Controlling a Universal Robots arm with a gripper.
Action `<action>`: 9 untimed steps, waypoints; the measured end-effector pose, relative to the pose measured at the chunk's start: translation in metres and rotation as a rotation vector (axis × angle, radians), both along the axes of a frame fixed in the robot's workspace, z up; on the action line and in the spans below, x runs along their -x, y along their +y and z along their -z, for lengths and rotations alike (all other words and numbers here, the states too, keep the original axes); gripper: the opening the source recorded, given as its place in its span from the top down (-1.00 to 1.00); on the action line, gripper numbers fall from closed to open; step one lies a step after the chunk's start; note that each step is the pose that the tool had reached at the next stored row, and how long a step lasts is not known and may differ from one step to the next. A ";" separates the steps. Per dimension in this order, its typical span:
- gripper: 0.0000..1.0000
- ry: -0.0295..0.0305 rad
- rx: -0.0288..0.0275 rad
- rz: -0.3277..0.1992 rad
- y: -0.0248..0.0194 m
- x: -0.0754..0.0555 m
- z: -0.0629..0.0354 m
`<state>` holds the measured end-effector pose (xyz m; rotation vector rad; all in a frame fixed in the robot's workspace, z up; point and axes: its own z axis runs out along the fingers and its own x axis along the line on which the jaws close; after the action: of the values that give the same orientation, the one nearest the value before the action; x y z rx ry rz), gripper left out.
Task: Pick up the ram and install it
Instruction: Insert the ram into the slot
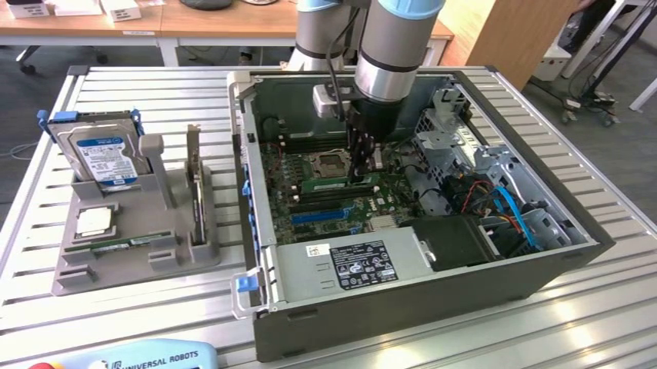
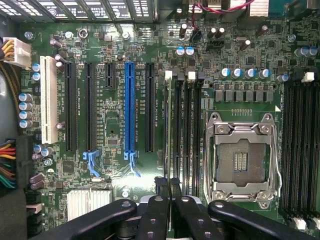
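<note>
The slatted metal table (image 1: 123, 323) carries an open computer case (image 1: 411, 307), laid on its side so that the motherboard (image 2: 112, 130) faces up and the arm (image 1: 395, 46) can come straight down onto it. At the exterior view's left, a grey holder (image 1: 72, 277) keeps the loose parts apart, each in its own nest. A blue-labelled hard drive (image 1: 103, 157) stands upright, a square silver processor (image 1: 95, 221) lies flat, and a green stick (image 1: 128, 245) lies in a groove in front of it.

The gripper (image 1: 361, 171) hangs inside the case, between the empty processor socket (image 2: 242, 160) and the blue expansion slot (image 2: 130, 110), right over the bank of memory slots (image 2: 187, 130). Its jaws are drawn almost together, with only a sliver between the fingertips (image 2: 161, 187). From that sliver a thin pale edge runs along the nearest memory slot. This looks like the ram (image 2: 168, 135), seen edge-on, though too little of it shows to be sure. If so, the jaws pinch it by its upper edge, upright and in line with the slot, as it must sit for its contacts to enter. The white latch (image 2: 168, 74) stands at the slot's far end.
</note>
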<state>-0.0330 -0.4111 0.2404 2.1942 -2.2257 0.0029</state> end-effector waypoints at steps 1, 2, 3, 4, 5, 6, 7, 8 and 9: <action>0.76 -0.0001 -0.0001 0.000 0.0000 0.000 0.0001; 0.76 -0.0001 -0.0003 0.000 0.0000 0.000 0.0002; 0.76 -0.0003 -0.0008 0.000 0.0002 0.000 0.0007; 0.76 -0.0002 -0.0006 0.000 0.0007 0.000 0.0014; 0.76 -0.0002 -0.0005 0.001 0.0012 0.000 0.0020; 0.76 -0.0002 -0.0004 0.000 0.0015 0.000 0.0022; 0.76 -0.0002 -0.0003 0.000 0.0015 0.000 0.0022; 0.76 -0.0001 -0.0002 0.000 0.0015 0.000 0.0022; 0.76 -0.0001 -0.0003 0.000 0.0015 0.000 0.0022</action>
<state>-0.0331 -0.4096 0.2382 2.1940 -2.2262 0.0027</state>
